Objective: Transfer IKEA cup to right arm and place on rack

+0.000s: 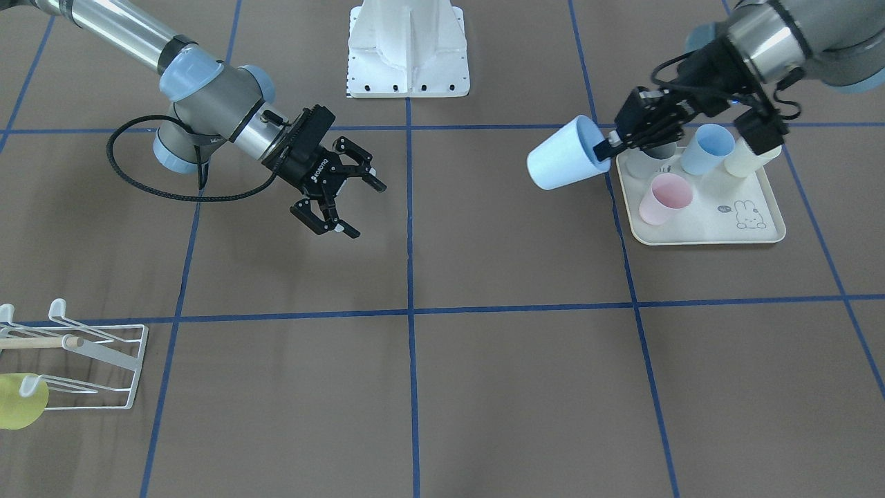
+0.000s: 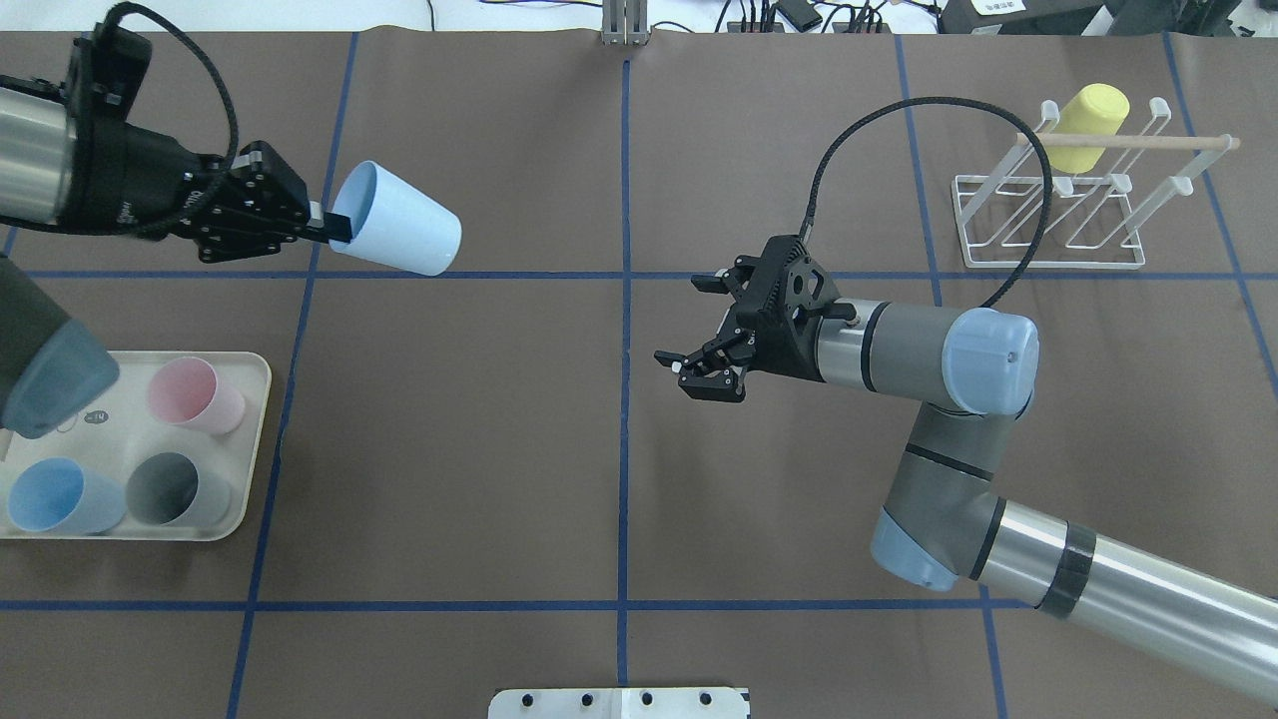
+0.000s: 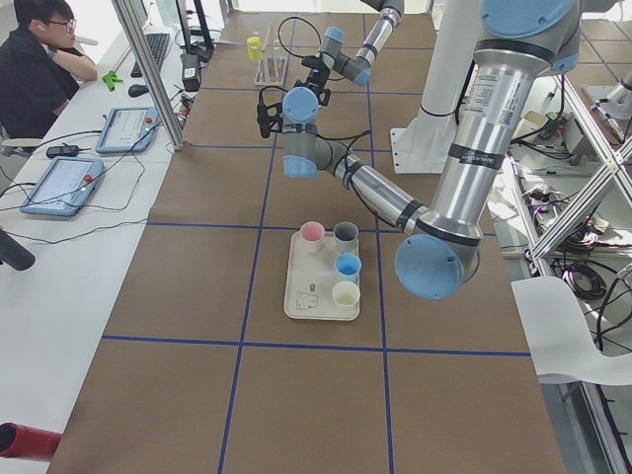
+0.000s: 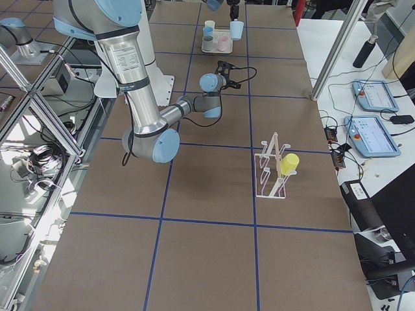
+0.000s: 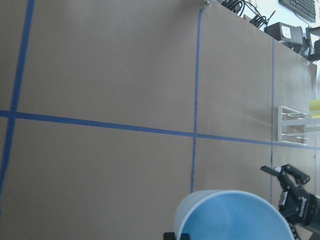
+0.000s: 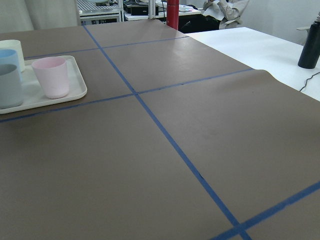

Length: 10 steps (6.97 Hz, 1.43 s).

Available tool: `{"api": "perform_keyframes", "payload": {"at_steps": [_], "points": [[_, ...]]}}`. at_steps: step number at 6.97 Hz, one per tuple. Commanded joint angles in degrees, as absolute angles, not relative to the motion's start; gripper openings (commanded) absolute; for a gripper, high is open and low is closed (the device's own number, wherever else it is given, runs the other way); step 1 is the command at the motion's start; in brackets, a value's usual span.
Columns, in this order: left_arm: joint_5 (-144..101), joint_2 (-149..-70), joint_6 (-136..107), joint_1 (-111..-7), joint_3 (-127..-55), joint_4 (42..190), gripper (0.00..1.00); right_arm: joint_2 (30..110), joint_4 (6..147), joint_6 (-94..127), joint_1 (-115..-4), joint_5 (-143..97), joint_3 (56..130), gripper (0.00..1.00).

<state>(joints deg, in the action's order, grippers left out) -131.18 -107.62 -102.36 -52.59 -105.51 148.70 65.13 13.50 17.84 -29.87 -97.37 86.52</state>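
A pale blue IKEA cup [image 2: 399, 232] hangs above the table on its side, base pointing toward the table's middle. My left gripper [image 2: 327, 226] is shut on its rim, one finger inside the mouth; the same gripper [image 1: 608, 146] and cup [image 1: 563, 162] show beside the tray in the front view. The cup's rim [image 5: 235, 217] fills the bottom of the left wrist view. My right gripper [image 2: 682, 322] is open and empty near the centre, facing the cup, well apart from it. The white wire rack [image 2: 1048, 225] stands at the far right with a yellow cup [image 2: 1091, 115] on one prong.
A cream tray [image 2: 250, 439] at the near left holds a pink cup [image 2: 190, 394], a blue cup [image 2: 55, 494] and a grey cup [image 2: 170, 487]; a cream cup [image 1: 747, 159] shows in the front view. The robot's white base [image 1: 408, 48] sits at mid-table edge.
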Motion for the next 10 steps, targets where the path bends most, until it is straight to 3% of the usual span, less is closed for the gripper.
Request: {"api": "perform_keyframes", "payload": {"at_steps": [1, 6, 10], "points": [[-123.59, -110.82, -111.08, -46.16, -103.98, 153.44, 0.0, 64.78, 11.43, 17.84, -28.92, -97.12, 86.75, 0.99], [-119.53, -117.42, -111.45, -39.3, -96.6, 153.63, 0.0, 63.02, 11.25, 17.31, -26.81, -97.12, 87.1, 0.99], [-119.71, -117.42, -110.74, -36.39, -96.42, 153.55, 0.0, 62.4, 11.25, 17.23, -26.81, -96.77, 87.19, 0.99]]}}
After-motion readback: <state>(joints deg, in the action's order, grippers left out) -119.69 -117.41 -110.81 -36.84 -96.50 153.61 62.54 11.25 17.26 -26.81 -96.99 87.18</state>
